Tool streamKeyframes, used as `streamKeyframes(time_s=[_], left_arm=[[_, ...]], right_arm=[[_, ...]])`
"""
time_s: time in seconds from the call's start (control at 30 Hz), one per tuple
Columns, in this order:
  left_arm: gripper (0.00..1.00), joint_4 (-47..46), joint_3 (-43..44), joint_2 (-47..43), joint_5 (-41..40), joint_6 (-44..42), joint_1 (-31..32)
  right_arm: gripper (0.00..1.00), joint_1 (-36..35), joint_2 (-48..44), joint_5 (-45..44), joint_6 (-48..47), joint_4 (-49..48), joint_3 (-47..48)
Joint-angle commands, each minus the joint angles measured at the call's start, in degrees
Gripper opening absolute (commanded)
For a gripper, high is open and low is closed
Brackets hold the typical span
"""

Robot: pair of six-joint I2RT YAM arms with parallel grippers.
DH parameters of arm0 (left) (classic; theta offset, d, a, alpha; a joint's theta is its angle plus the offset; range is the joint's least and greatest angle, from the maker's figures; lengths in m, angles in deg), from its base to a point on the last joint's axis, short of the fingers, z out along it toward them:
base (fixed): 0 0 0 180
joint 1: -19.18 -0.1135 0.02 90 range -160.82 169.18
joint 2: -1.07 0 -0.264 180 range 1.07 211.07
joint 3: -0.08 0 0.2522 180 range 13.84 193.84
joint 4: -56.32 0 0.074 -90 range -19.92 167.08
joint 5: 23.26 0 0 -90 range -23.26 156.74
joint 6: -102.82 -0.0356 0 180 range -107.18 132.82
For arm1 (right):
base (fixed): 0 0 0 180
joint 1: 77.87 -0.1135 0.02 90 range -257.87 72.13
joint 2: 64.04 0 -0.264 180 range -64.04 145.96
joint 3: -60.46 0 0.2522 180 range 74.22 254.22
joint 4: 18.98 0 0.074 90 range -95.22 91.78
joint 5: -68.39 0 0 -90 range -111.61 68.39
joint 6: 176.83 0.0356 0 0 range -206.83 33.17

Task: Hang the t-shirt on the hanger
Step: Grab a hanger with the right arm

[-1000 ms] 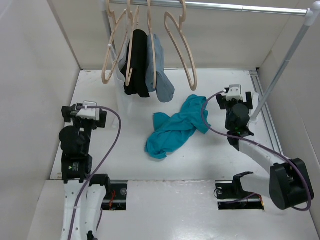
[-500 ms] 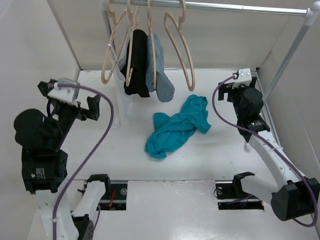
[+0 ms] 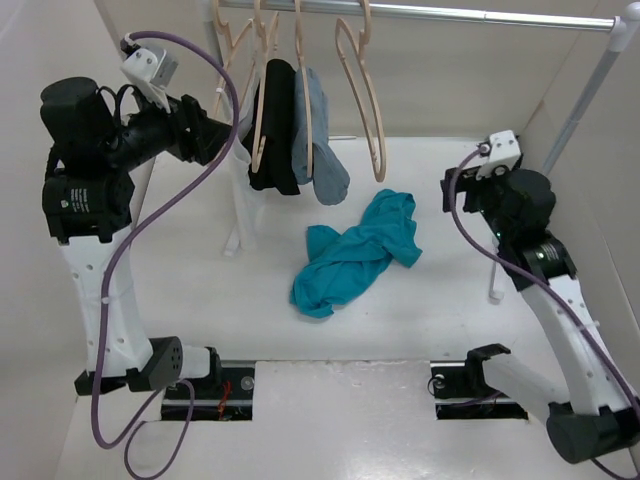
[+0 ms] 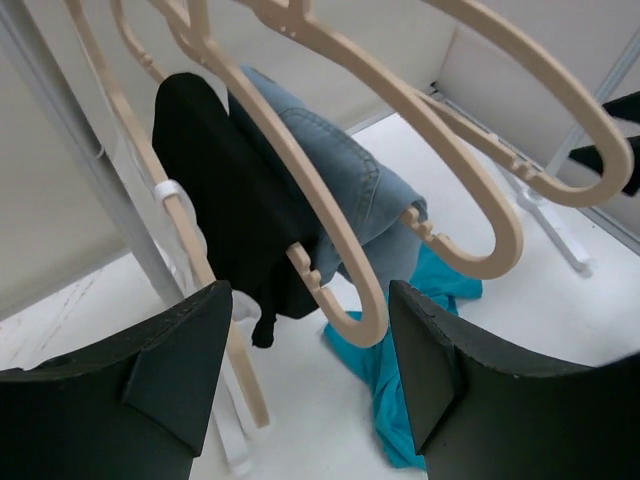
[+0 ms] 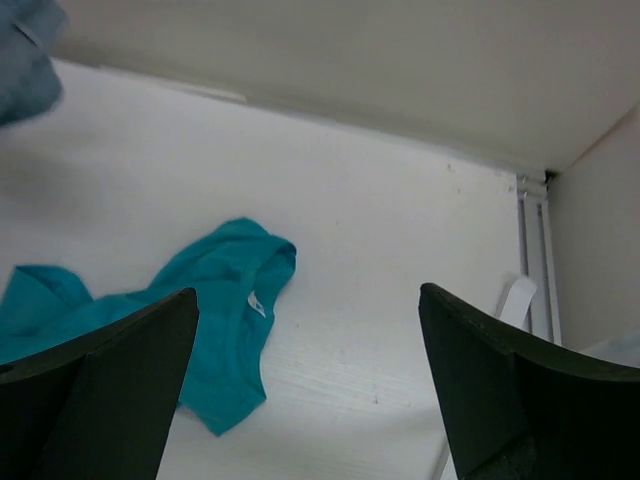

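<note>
The teal t-shirt [image 3: 355,255] lies crumpled on the white table; it also shows in the left wrist view [image 4: 445,325] and the right wrist view [image 5: 215,275], with its white neck label up. The empty beige hanger [image 3: 365,100] hangs rightmost on the rail and shows in the left wrist view [image 4: 585,150]. My left gripper [image 3: 205,135] is raised and open, level with the hangers, just left of them; its jaws [image 4: 310,295] hold nothing. My right gripper [image 3: 462,195] is open and empty, above the table to the right of the t-shirt [image 5: 308,295].
Left of the empty hanger hang a hanger with a white tie [image 3: 215,100], one with black cloth [image 3: 275,125] and one with grey-blue cloth [image 3: 320,140]. The rail [image 3: 450,12] rests on a slanted post [image 3: 570,120] at the right and a white post [image 3: 240,205] at the left.
My left arm has risen high and swung its gripper up to the hangers. My right arm has lifted and drawn back to the right. The t-shirt has not moved.
</note>
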State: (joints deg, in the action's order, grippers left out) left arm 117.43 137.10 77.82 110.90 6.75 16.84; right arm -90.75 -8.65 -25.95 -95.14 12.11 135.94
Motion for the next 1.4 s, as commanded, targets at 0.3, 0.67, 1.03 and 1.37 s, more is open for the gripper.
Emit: streamKeyframes(time_s=[0.3, 0.67, 1.03, 1.37], left_arm=[[0.71, -30.22, -26.32, -20.15, -8.12, 7.47, 0.58], [0.71, -26.7, -29.65, -20.68, -16.3, 6.77, 1.65], [0.71, -25.03, -31.42, -21.73, -18.49, 6.15, 2.7], [0.71, -23.97, -32.56, -22.25, -19.82, 5.63, 3.23]], right_arm=[[1.0, -7.76, -1.88, 8.63, -0.3, 5.88, 30.11], [1.0, -30.61, 17.98, -1.71, -2.23, 4.37, 52.7], [1.0, -34.49, 34.68, -23.7, -2.76, 9.82, 66.68], [0.97, -30.88, 39.7, -30.38, -2.76, 9.84, 64.85]])
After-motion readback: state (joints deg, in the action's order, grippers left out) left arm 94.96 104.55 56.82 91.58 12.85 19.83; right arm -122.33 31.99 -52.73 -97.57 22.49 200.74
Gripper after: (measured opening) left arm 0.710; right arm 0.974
